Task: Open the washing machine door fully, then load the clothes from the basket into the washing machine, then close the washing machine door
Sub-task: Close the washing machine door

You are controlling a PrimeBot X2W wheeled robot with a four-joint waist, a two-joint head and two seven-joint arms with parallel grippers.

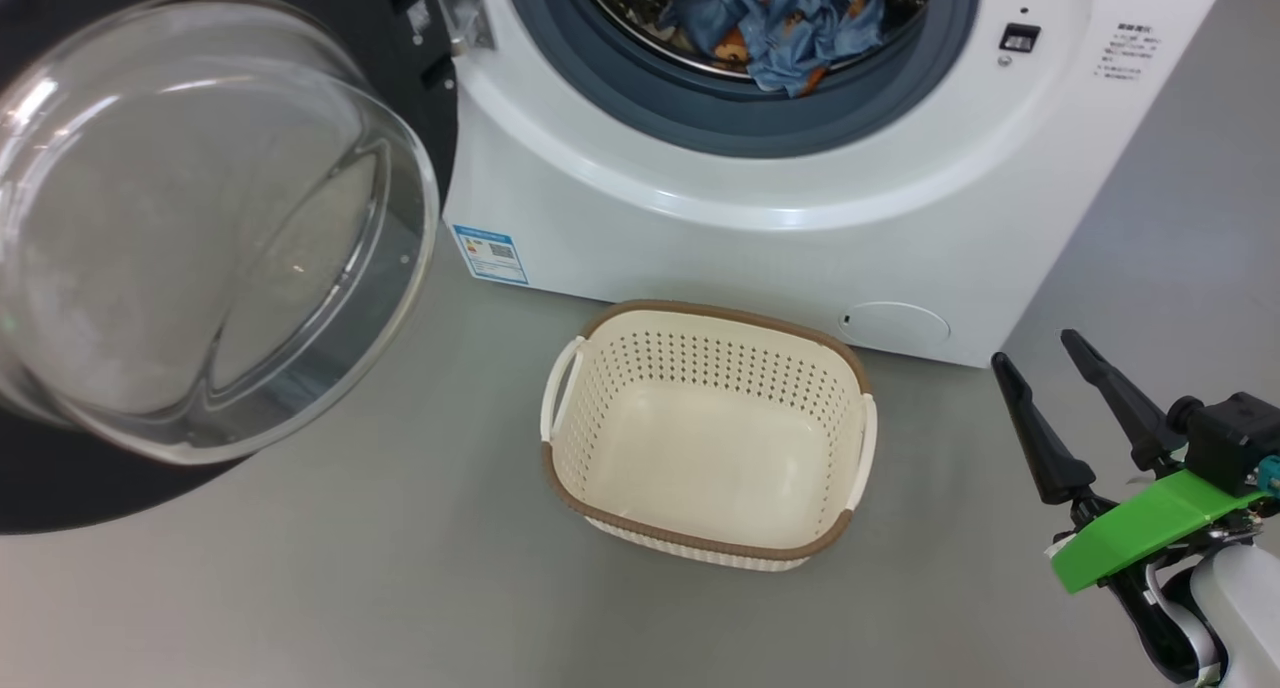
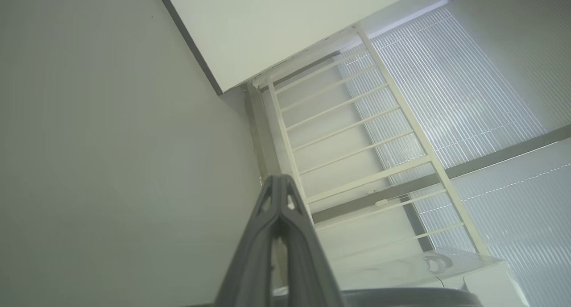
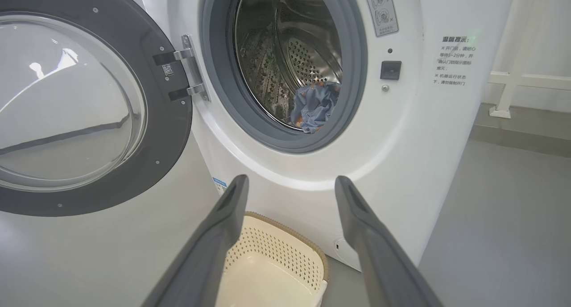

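Observation:
The washing machine (image 1: 800, 238) (image 3: 401, 133) stands with its door (image 1: 200, 228) (image 3: 76, 106) swung wide to the left. Light blue clothes (image 1: 790, 18) (image 3: 314, 106) with orange prints lie in the steel drum, at the front of the opening. On the floor before the machine sits the cream basket (image 1: 830, 438) (image 3: 308, 253), with nothing in it. My right gripper (image 1: 1035, 353) (image 3: 290, 186) is open at the lower right, to the right of the basket, nothing between its fingers. My left gripper (image 2: 279, 178) is shut on nothing and points up at a wall and railing.
Grey floor spreads around the basket and to the right of the machine. The open door overhangs the floor on the left. A white railing post (image 3: 504, 93) stands beyond the machine's right side.

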